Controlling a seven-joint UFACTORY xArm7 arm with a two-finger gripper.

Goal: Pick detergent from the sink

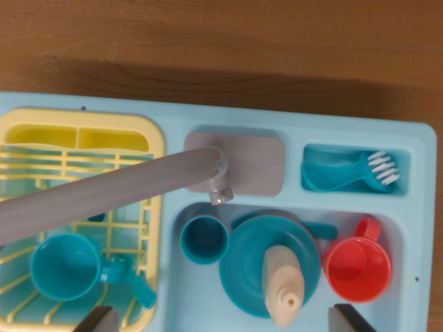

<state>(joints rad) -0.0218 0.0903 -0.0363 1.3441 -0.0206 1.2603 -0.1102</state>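
So the detergent bottle [284,287] is sitting in the sink basin [315,315], standing on top of the blue plate [246,270] with its nozzle pointing up toward the camera. I'll use that plate as my anchor for everything else.

The claw [221,319] has its two fingertips spread wide at the bottom of the wrist view, one over the yellow dish rack [83,138] and one on the far side of the plate, nothing between them. So it's open and empty.

What could go wrong, as I see it:
- The claw's midline looks off toward the plate's left side in the wrist view, not over the bottle. Dropping straight down from there could clip the plate or the blue cup [205,240] that's touching the plate's left edge.
- The red mug [357,267] is just beside the plate on the other side, so a wide claw has little room and may knock it.
- The bottle looks smooth and tapered, and it's resting on a plate rather than the basin floor, so it could tip or slide out when squeezed.
- The grey faucet [138,185] swings above the plate's upper left, possibly a snag on the way up.

Labels or writing: none that I can read on anything, the bottle looks plain cream.
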